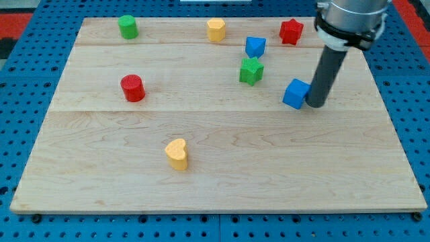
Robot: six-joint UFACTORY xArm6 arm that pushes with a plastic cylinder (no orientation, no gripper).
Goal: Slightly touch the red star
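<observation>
The red star (291, 31) sits near the view's top right on the wooden board (215, 168). My tip (316, 104) is at the lower end of the dark rod, well below the star and a little to its right. The tip is right against the right side of a blue cube (295, 93). The star stands apart from the tip and from the other blocks.
A blue pentagon-like block (254, 46) and a green star (250, 70) lie left of the rod. A yellow block (216, 29) and a green cylinder (127, 27) are at the top. A red cylinder (132, 88) is at the left, a yellow heart (177, 154) low centre.
</observation>
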